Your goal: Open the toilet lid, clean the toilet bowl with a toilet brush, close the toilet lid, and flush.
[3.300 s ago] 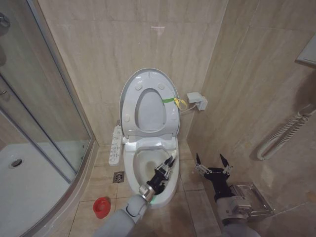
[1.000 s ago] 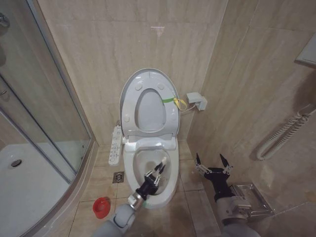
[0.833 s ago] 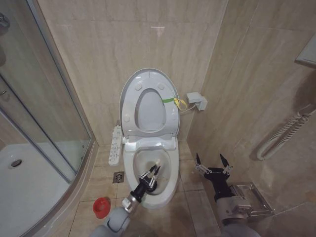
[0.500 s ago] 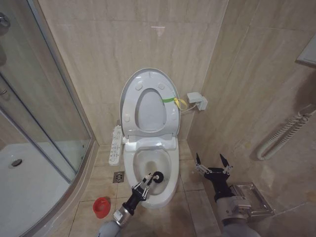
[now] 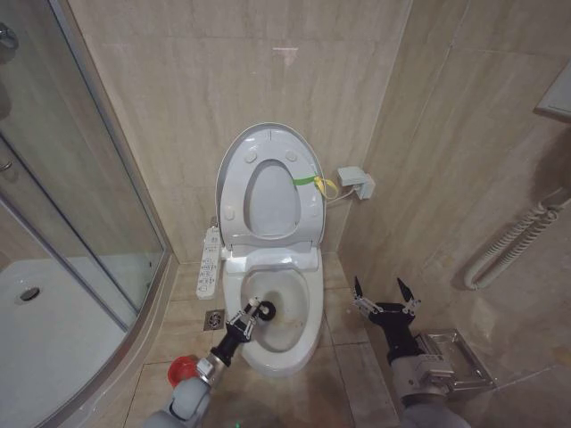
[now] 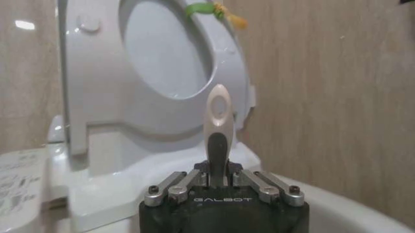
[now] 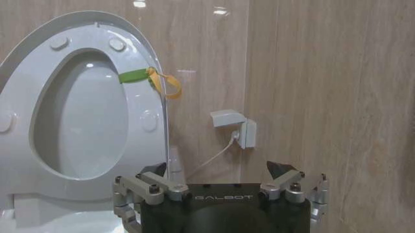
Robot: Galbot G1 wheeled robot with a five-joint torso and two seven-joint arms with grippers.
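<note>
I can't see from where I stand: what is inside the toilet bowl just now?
Brownish stains line the toilet bowl. At its left rim the left gripper holds the toilet brush. The bowl's front wall hides the bottom nearest the robot.

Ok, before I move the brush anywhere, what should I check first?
1. Grip: left tool shut on the toilet brush handle. Ok.
2. Toilet lid raised against the wall. Ok.
3. Brush head by the left rim of the toilet bowl; whether it touches the ceramic: cannot tell.
4. Red holder on the floor left of the toilet, partly hidden behind the left arm; upright: cannot tell.
5. Right tool open, beside the toilet's right side, apart from it. Ok.
</note>
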